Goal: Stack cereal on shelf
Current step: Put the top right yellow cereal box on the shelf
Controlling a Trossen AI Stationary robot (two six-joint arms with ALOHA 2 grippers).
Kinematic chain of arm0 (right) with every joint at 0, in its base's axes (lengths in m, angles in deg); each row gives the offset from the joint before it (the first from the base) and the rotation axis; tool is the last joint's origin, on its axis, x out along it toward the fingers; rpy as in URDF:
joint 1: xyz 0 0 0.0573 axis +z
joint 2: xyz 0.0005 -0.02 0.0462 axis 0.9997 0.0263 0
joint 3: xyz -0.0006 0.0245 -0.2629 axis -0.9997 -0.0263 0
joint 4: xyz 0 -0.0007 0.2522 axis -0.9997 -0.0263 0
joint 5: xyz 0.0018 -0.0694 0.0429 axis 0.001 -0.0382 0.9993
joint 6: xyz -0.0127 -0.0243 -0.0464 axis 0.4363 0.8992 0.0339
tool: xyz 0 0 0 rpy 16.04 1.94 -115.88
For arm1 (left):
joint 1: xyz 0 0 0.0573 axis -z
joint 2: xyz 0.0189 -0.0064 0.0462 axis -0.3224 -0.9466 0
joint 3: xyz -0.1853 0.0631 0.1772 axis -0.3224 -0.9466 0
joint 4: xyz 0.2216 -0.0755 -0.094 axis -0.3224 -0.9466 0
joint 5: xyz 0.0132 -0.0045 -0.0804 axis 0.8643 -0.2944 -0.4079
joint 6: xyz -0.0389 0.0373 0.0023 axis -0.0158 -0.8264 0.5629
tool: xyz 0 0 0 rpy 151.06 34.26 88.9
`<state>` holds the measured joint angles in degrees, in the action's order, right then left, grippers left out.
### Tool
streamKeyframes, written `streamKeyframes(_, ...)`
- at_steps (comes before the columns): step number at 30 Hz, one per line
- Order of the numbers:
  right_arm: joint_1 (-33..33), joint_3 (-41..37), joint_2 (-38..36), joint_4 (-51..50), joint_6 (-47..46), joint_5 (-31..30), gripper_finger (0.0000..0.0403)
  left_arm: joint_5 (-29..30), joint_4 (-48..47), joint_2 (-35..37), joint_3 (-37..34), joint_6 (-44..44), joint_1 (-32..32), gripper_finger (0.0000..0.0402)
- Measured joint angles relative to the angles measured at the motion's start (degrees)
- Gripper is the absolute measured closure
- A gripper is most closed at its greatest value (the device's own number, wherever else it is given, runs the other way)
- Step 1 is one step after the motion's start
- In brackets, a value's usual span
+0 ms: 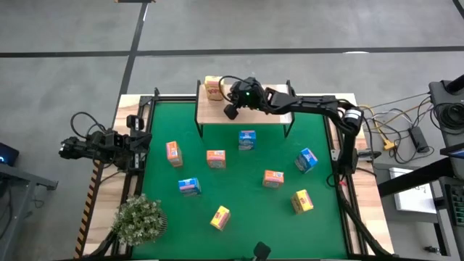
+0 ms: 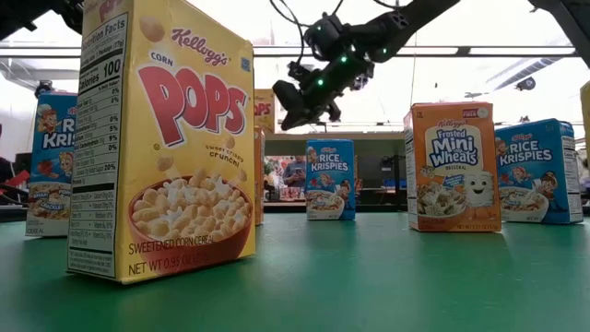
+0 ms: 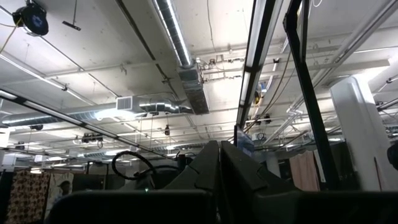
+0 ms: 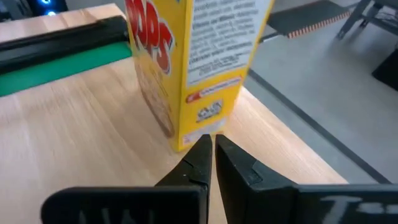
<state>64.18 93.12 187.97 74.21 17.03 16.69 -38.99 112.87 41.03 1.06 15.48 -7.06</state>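
One yellow cereal box [image 1: 212, 88] already upright on the shelf [image 1: 275, 116], near its back left corner. Right gripper [image 1: 233, 109] hovering just beside that box, over the shelf's left half, fingers [image 4: 199, 163] drawn together on nothing, tips close to the box's lower corner but, in the right wrist view, apparently not touching. Left gripper [image 3: 219, 177] parked off the mat's left edge, pointing at the ceiling, fingers closed as well.

Eight boxes waiting on the green mat [image 1: 239, 217]: a blue one [image 1: 246, 139] just in front of the shelf, orange ones [image 1: 173, 153] and [image 1: 215, 158] left of centre, another orange [image 1: 272, 177] to the right, blue ones [image 1: 189, 186] and [image 1: 307, 160], yellow ones [image 1: 220, 217] and [image 1: 302, 201] toward the front edge. Potted plant [image 1: 140, 219] at the front left corner.

To do this step well: lift straight up clear of the placed box before swinging away, so as not to nudge it off the plank. Best next target probably the blue box nearest the shelf; open wide, descend squarely over its narrow faces, grip low enough to keep it from tipping. Set it flush beside the yellow one, leaving room along the plank for the rest.
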Motion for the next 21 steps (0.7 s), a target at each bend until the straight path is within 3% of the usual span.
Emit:
streamKeyframes(11, 5.09, 0.21, -0.31, -0.58, 3.55, 0.88, 0.0391, 0.0, -0.15, 0.0, 0.0, -0.02, 0.02, 0.0402)
streamKeyframes(21, 4.56, 0.18, 6.63, 13.81, 7.5, 3.4, 0.0391, 0.0, 0.09, 0.0, 0.0, -1.49, 0.04, 0.0402)
